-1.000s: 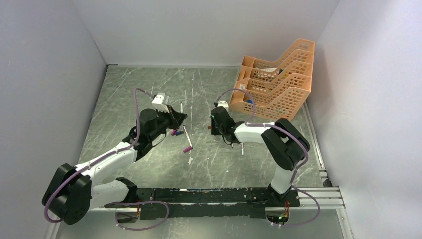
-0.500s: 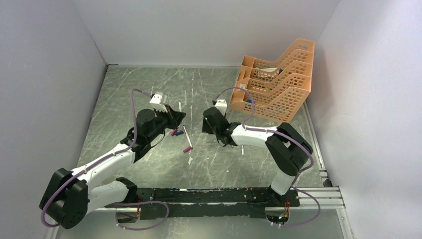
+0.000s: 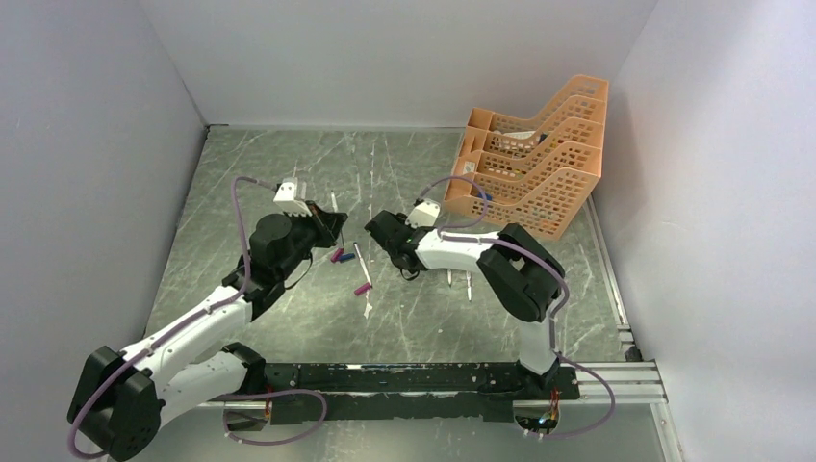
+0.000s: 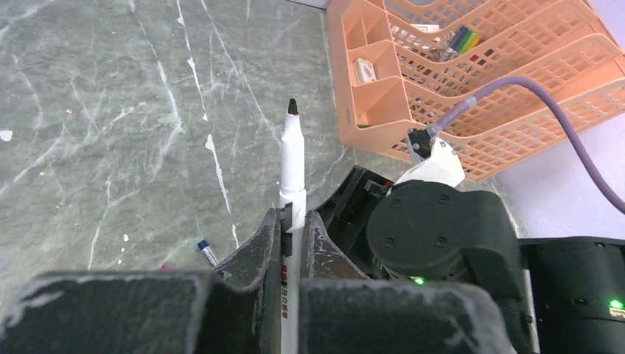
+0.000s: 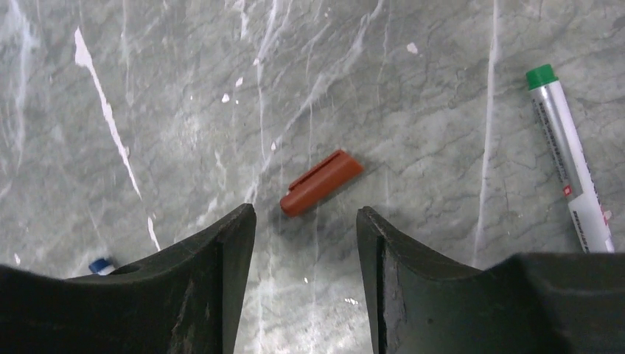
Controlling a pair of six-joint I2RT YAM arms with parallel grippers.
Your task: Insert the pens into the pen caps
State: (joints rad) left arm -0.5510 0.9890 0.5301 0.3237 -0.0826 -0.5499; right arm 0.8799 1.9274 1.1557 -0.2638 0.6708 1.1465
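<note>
1. The left gripper (image 4: 293,221) is clenched hard on a silvery-white pen (image 4: 292,166). Both fingers (image 4: 259,247) pinch the barrel, and in the wrist view the dark tip points to 12 o'clock, up off the table (image 4: 110,110).
2. From overhead, the left gripper (image 3: 335,221) sits left of centre, with the pen's thin end poking out at its 12 o'clock.
3. The right gripper (image 5: 306,215) is about half open and grasps nothing.
4. The red-brown cap (image 5: 321,182) lies flat on the table, just ahead of the gap between the right fingers (image 5: 221,258). It lies at a slant, with one end toward 2 o'clock, and touches neither finger.
5. At the cap's 3 o'clock, well apart from it, a green-ended pen (image 5: 571,158) rests on the table and runs off the lower right edge.
6. Down at 8 o'clock, beside the left-hand finger, there is a small blue end, mostly hidden.
7. Overhead again, the right gripper (image 3: 375,229) is at the left gripper's 3 o'clock, near it but apart.
8. At 6 o'clock from the gap between the two grippers, a magenta-pink cap (image 3: 336,255) and a blue cap (image 3: 346,257) lie side by side, seemingly touching.
9. Just right of those two, a lying pen (image 3: 357,262) runs toward 6 o'clock with a second magenta-pink cap (image 3: 363,288) at its near end. I cannot tell whether that cap is seated on the pen.
10. The orange mesh tray (image 3: 539,183) stands at 2 o'clock, by the far right wall.
</note>
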